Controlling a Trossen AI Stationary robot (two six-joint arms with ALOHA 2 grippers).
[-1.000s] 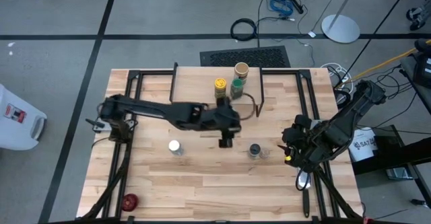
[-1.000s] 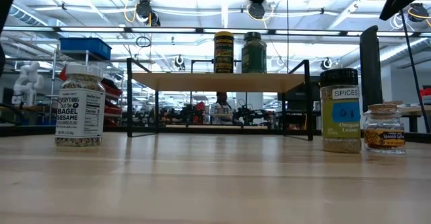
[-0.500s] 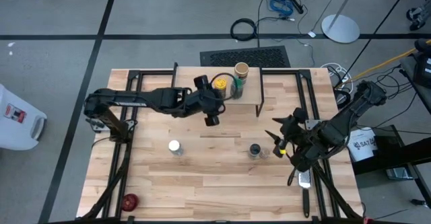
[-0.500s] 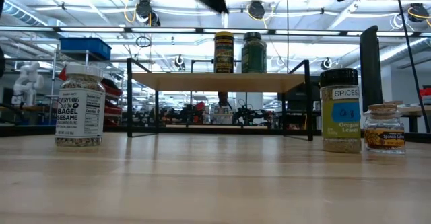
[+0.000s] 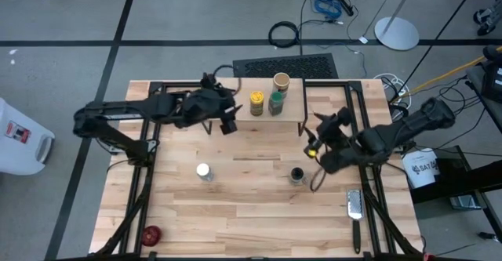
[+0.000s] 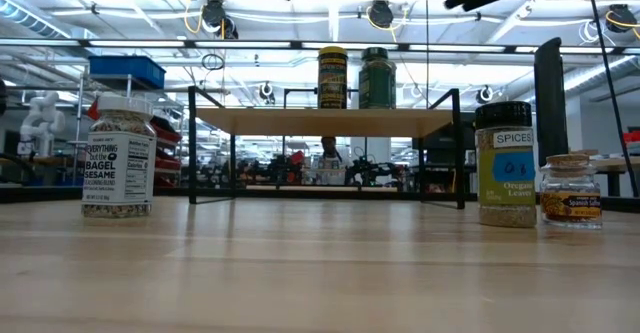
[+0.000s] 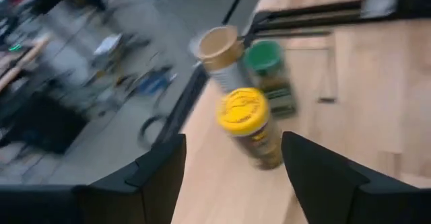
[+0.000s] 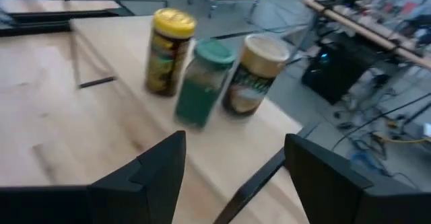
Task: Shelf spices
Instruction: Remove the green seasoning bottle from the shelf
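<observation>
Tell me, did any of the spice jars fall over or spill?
No. The yellow jar, green-lidded jar and tan jar stand upright on the shelf. The white-capped jar and dark-lidded jar stand upright on the table. Nothing looks spilled.

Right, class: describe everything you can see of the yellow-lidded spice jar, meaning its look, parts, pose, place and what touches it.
The yellow-lidded spice jar is a small upright cylinder with a bright yellow cap and a dark label carrying yellow print; its material cannot be told. It stands on the shelf, on the light wood plank top. The green-lidded jar stands close beside it, and contact between them cannot be judged. No gripper touches it.
</observation>
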